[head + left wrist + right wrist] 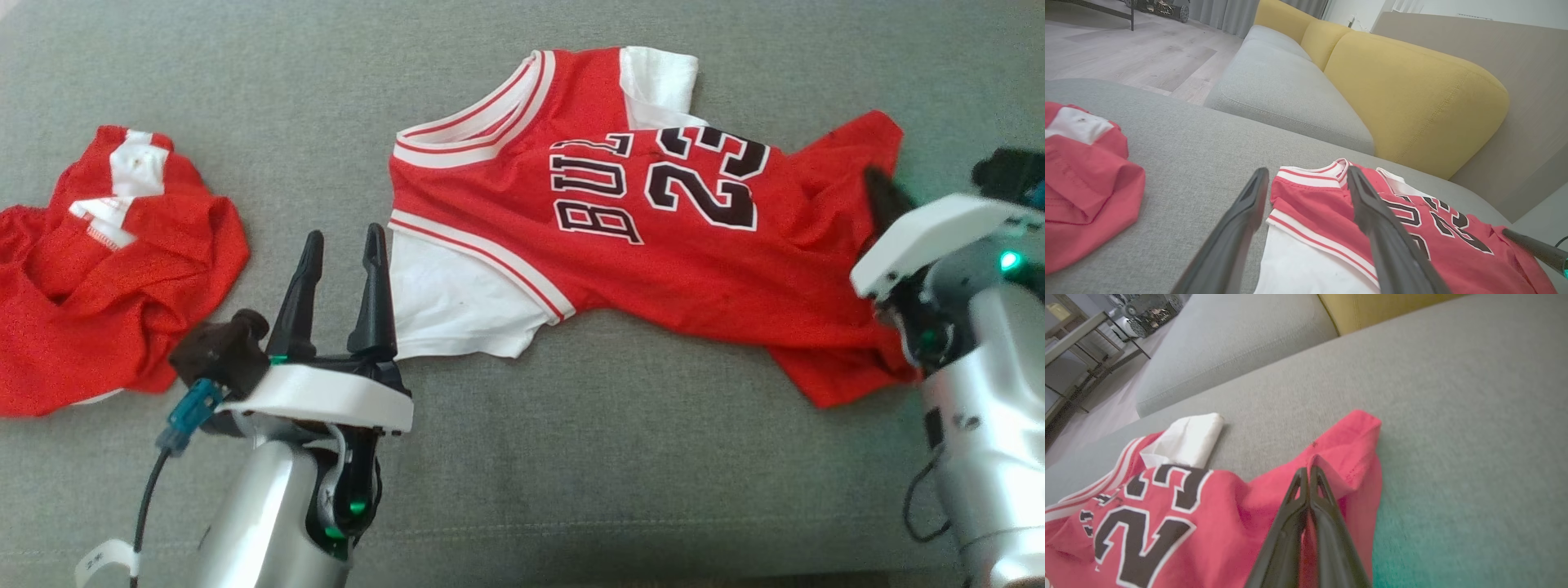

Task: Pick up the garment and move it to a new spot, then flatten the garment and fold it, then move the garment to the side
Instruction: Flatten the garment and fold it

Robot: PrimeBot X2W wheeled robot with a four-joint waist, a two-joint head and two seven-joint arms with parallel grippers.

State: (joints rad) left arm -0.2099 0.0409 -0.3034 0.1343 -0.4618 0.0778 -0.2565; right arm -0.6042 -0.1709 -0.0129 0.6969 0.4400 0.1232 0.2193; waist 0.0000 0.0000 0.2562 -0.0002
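Note:
The garment (pixel 653 245) is a red jersey with white sleeves and black "23" lettering, spread loosely across the grey cushion (pixel 571 474), collar to the left. My left gripper (pixel 343 241) stands open just left of the near white sleeve; in the left wrist view its fingers (pixel 1307 173) straddle the collar end of the garment (pixel 1310 204) from above. My right gripper (pixel 886 196) is at the garment's right hem. In the right wrist view it (pixel 1308 471) is shut, pinching a raised fold of the red garment (pixel 1208 522) near its corner.
A second red and white garment (pixel 106 269) lies crumpled at the far left of the cushion (pixel 1081 179). Beyond the cushion stand a grey sofa seat (pixel 1282 90) with a yellow backrest (pixel 1412 94), and wooden floor further off.

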